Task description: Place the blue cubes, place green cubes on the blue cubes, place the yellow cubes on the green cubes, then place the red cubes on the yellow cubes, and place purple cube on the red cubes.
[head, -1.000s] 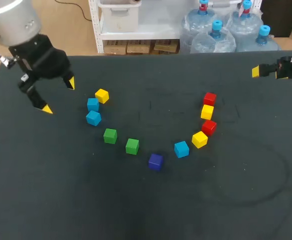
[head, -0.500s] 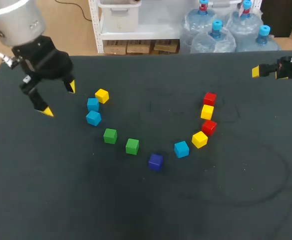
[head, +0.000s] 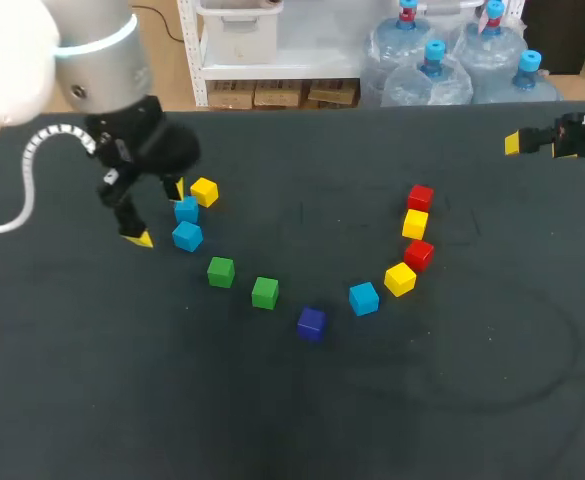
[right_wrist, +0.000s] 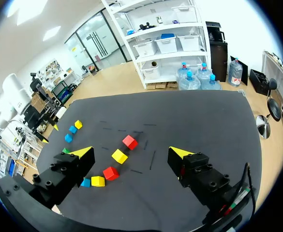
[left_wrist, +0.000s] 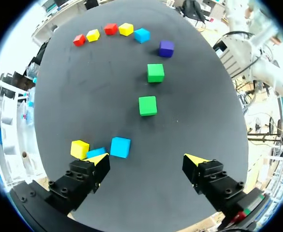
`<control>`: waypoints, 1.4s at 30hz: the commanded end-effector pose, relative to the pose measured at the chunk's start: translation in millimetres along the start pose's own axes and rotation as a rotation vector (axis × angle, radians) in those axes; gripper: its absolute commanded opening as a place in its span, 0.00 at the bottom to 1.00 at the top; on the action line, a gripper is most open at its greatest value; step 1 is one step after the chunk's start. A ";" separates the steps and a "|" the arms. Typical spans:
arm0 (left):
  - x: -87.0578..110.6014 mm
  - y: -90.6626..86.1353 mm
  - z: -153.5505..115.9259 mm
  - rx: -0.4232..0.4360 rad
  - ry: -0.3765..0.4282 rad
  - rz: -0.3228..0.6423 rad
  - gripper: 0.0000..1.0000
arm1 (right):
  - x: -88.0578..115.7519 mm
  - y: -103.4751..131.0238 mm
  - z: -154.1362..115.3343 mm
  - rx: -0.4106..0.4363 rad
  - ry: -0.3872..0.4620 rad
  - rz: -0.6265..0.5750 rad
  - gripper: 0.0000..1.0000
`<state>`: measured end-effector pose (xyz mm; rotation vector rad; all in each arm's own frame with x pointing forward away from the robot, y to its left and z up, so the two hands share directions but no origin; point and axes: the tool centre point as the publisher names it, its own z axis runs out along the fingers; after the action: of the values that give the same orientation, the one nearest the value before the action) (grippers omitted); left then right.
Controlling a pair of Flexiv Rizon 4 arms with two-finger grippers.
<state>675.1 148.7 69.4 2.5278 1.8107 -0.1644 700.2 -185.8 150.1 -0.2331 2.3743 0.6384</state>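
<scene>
The left gripper (head: 157, 213) is held spread wide at nine o'clock of a blue cube (head: 187, 236), presumably to straddle it (nothing gripped yet).

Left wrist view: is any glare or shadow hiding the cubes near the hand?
Left wrist view: no glare, and the light is even across the mat; one blue cube is half hidden, by the left hand's finger, not by shadow. Head view: the left arm glares white near the corner; the purple cube casts only a faint shadow.
</scene>
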 end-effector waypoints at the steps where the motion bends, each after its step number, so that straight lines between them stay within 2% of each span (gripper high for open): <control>1: -4.9 7.4 9.2 0.018 0.008 -0.006 1.00 | 0.3 0.8 -0.2 0.004 -0.001 0.001 1.00; 8: -9.1 19.3 21.5 -0.007 0.005 0.050 1.00 | 0.3 0.8 -0.2 0.004 -0.001 0.001 1.00; 17: -9.4 32.4 40.0 0.013 0.019 0.142 1.00 | 0.3 0.8 -0.2 0.004 -0.001 0.001 1.00; 32: 2.0 45.8 56.9 0.037 0.028 0.152 1.00 | 0.3 0.8 -0.2 0.004 -0.001 0.001 1.00; 42: 9.7 47.0 68.0 0.057 0.031 0.136 1.00 | 0.3 0.8 -0.2 0.004 -0.001 0.001 1.00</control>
<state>712.4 136.8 2.1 2.6900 1.6581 -0.1649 700.2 -185.8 150.1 -0.2331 2.3743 0.6384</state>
